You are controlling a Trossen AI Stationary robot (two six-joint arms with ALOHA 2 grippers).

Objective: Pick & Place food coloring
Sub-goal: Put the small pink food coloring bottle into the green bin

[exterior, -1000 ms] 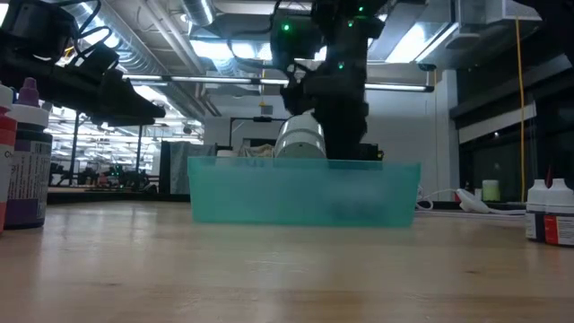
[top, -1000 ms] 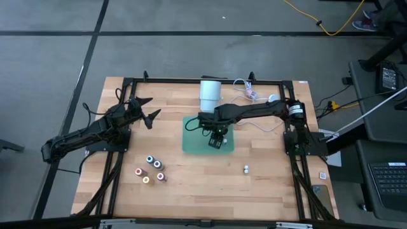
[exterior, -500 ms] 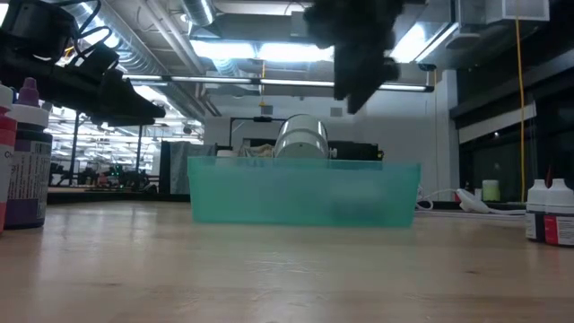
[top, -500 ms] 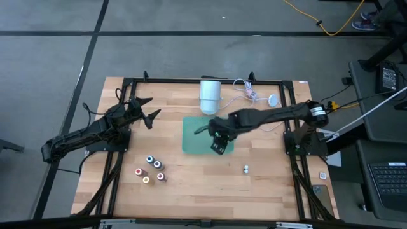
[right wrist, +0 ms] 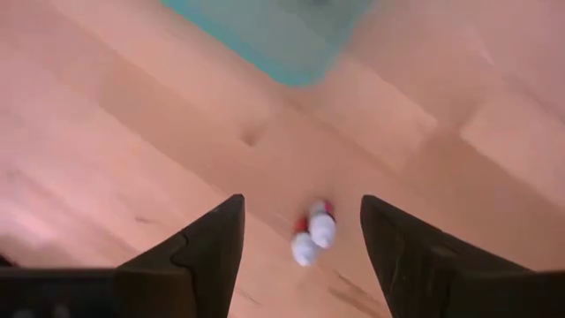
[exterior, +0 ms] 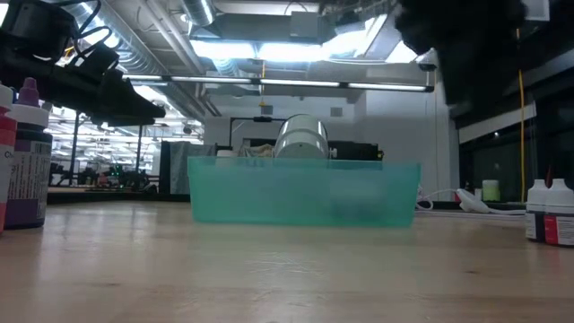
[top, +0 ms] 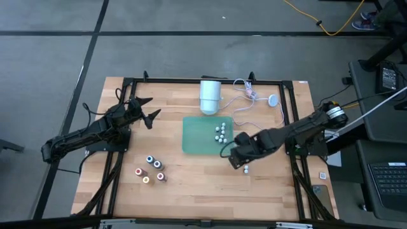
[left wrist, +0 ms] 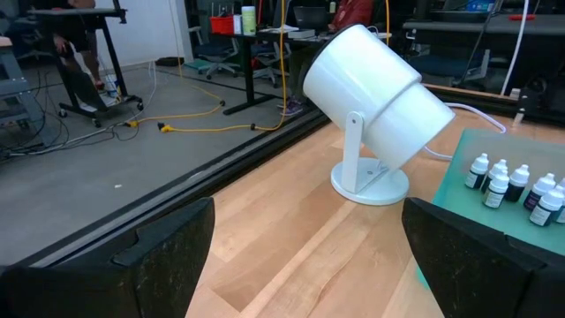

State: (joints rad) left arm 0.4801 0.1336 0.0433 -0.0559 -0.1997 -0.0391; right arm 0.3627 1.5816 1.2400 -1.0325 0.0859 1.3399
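The food coloring is in three places. Several white-capped bottles [top: 220,131] stand in the green tray [top: 198,141], and they also show in the left wrist view as bottles [left wrist: 516,184]. A cluster of coloured-top bottles [top: 151,169] stands on the table near the left side. Two small white-capped bottles [right wrist: 313,233] stand on the wood near the tray's right corner, also seen as bottles [top: 245,168]. My right gripper [top: 236,157] moves open above these two, one finger to each side [right wrist: 300,208], touching nothing. My left gripper [top: 151,109] waits open at the far left.
A large white cylinder on a stand [top: 210,95] sits just beyond the tray, with a white cable [top: 251,102] to its right. In the low view the tray wall [exterior: 305,193] stands mid-table, with bottles at the left edge [exterior: 25,166] and the right edge [exterior: 550,212].
My right gripper has risen out of the green tray and swung toward the table's near right, still moving above the two bottles on the wood. The white-capped bottles in the tray, which the gripper covered before, now show.
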